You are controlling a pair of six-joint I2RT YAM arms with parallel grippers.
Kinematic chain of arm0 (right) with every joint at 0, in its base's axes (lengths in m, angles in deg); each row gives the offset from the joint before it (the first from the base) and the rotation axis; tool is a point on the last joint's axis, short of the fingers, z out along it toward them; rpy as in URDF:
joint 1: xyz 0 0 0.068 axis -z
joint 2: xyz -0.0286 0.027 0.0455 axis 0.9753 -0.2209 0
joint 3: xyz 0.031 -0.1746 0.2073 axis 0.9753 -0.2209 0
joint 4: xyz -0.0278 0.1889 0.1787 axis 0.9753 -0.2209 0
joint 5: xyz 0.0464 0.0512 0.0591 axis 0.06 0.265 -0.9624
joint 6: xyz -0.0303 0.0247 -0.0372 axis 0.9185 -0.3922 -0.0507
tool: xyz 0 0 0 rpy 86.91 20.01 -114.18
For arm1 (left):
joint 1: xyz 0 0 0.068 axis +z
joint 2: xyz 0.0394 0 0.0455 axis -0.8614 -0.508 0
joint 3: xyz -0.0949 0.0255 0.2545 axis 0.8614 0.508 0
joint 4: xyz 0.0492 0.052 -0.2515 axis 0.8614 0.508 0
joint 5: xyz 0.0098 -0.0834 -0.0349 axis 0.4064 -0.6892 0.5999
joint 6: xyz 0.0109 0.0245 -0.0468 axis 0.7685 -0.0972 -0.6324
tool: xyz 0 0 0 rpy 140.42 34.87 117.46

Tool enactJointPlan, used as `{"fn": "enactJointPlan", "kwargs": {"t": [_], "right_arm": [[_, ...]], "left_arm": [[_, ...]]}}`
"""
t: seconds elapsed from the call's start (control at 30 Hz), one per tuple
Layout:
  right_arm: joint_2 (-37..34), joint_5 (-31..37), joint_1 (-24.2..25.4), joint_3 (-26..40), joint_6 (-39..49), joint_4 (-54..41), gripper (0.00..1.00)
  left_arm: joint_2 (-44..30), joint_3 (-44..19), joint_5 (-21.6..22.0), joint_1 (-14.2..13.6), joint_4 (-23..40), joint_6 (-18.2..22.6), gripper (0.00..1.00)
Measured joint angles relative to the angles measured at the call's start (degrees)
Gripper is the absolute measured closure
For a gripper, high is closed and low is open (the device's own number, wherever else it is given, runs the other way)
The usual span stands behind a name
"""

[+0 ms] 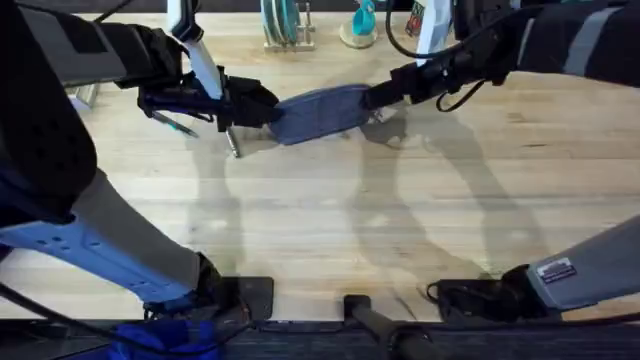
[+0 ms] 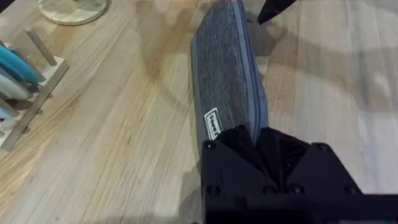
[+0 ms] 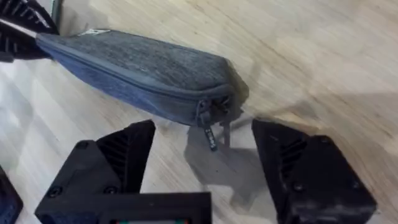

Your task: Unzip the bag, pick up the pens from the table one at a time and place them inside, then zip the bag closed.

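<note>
Upper centre of the overhead view, we see our left tool [image 1: 262, 108] clamped on the bag [image 1: 318, 112]; our right tool [image 3: 205, 163] gapes empty beside its zipper pull [image 3: 210, 135].

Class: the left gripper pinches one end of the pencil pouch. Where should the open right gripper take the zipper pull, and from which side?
Grip the small pull tab dangling at the pouch's free rounded end. Approach from beyond that end, where the right gripper already straddles it, fingers either side of the flat tab.

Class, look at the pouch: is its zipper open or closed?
Closed. The zipper runs shut along the pouch to the pull tab at its end.
</note>
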Motion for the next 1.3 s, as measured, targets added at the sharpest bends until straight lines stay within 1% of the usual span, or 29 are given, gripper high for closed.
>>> {"fn": "enactJointPlan", "kwargs": {"t": [0.13,0.27,0.4,0.47,0.57,0.8,0.87,1.3], "right_arm": [[0.0,0.0,0.0,0.0,-0.35,0.71,0.094],[-0.25,-0.03,0.0,0.07,-1.51,3.61,0.097],[-2.03,-0.36,-0.23,0.28,-2.73,5.21,0.099],[-3.0,-0.42,-0.41,0.28,-2.89,5.28,0.12],[-3.85,-0.59,-0.63,0.28,-3.24,5.34,0.204],[-3.89,-1.7,-0.98,0.28,-3.75,5.4,0.46],[-3.89,-1.84,-1.01,0.28,-3.78,5.42,0.507],[-3.89,-2.24,-0.22,0.28,-4.15,5.36,0.519]], "left_arm": [[0.0,0.0,0.0,0.0,0.0,0.0,0.959],[0.0,0.0,0.0,0.0,0.0,0.0,0.959],[0.0,0.0,0.01,0.0,0.0,0.01,0.959],[-0.02,0.0,0.0,0.0,0.0,0.0,0.959],[0.0,0.0,0.0,0.0,0.04,0.02,0.959],[0.0,0.0,0.02,0.0,0.02,0.0,0.959],[-0.02,0.0,0.0,0.0,0.02,0.0,0.959],[0.0,0.0,0.0,0.0,0.02,0.01,0.959]]}}
